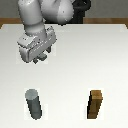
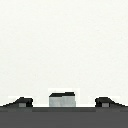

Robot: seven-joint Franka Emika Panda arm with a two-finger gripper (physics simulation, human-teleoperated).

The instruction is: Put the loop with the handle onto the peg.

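You see the end effector (image 1: 46,56) hanging above the white tabletop (image 1: 70,75), toward the exterior view's left, and a small grey piece (image 2: 62,99) sits between its fingertips (image 2: 21,103) in the wrist view, perhaps the loop with the handle, though you cannot tell how firmly it is gripped. The peg (image 1: 34,104) stands upright nearer the camera, well apart from the brown block (image 1: 95,105) on the exterior view's right; no writing shows anywhere.

A brown wooden block (image 1: 96,104) stands upright on the white table (image 1: 100,55).

Peg (image 1: 34,103) well left of block (image 1: 96,104)
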